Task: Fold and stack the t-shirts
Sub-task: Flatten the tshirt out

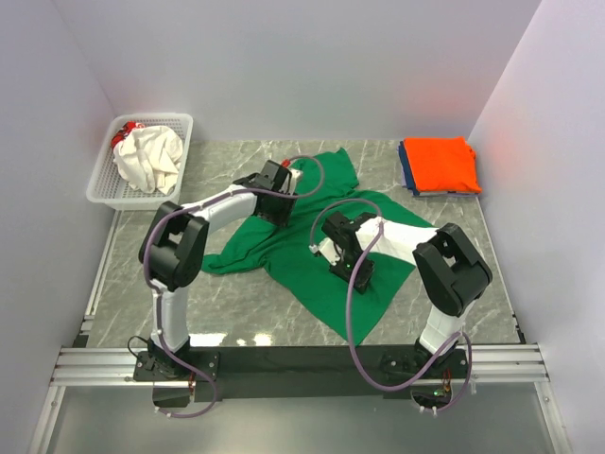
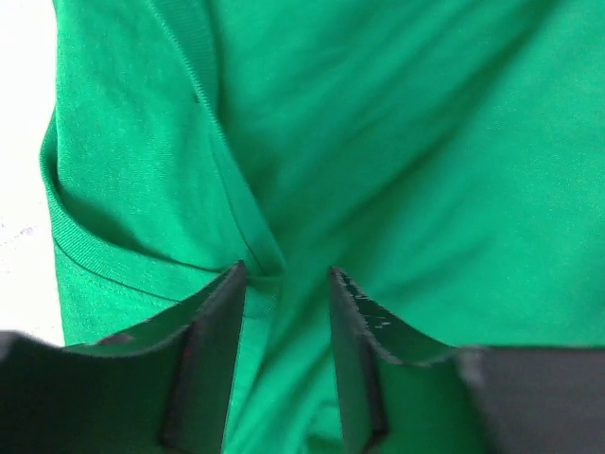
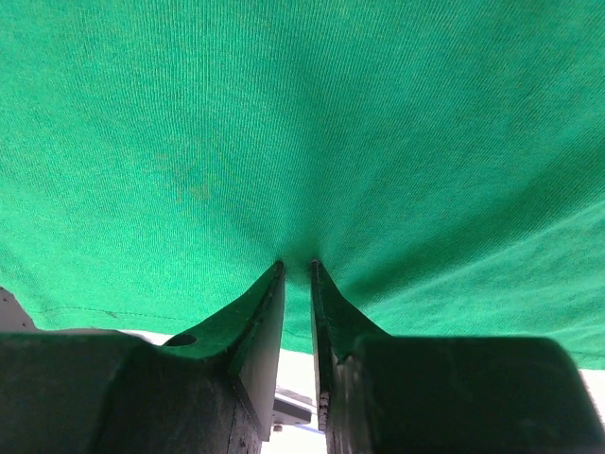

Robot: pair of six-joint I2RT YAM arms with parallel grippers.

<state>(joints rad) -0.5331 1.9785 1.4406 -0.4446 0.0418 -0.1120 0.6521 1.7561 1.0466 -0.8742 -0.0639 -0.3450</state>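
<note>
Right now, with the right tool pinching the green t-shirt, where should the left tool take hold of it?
Probably the stitched hem fold of the green t-shirt, which lies just ahead of the open left tool. Come straight down from above: the cloth lies low on the table, and that doubled ridge looks raised enough to pinch.

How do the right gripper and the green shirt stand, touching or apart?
Touching. The right wrist view shows the right gripper pinching the green shirt, cloth puckered between its nearly shut jaws.
</note>
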